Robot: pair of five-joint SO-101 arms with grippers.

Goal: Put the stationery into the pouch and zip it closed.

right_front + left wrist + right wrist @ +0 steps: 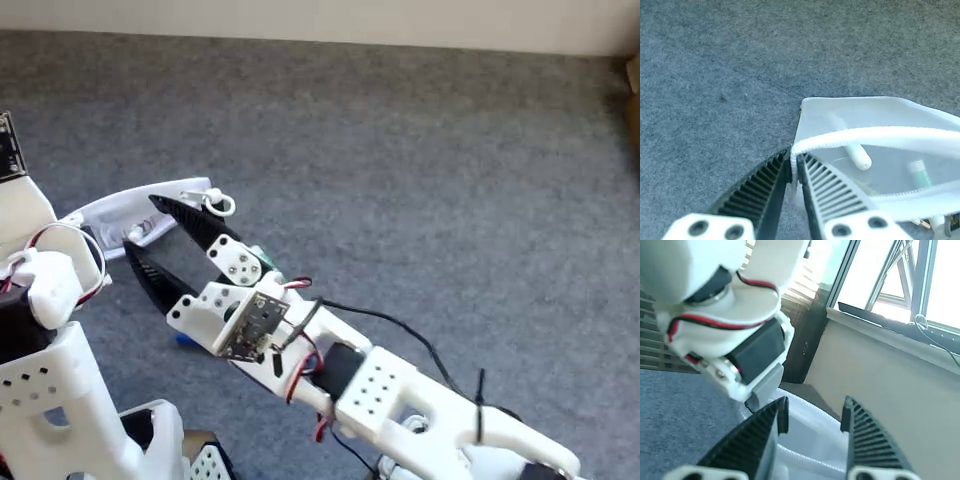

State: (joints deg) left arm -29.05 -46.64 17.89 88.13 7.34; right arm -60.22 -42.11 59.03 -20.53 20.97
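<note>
While the left gripper (792, 165) has its jaws clamped on the translucent white zip pouch (105, 218), centre-left in the high view, the right gripper (140, 221) holds its jaws apart; more stationery looks next: fetch a piece still on the table.

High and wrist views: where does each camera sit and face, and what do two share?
High view: above, looking down at the table; left arm and right arm show.
Left wrist view: wrist-mounted, facing down; jaws shut on the pouch.
Right wrist view: wrist-mounted, facing sideways; open jaws, left arm, window.
All three share the pouch.
</note>
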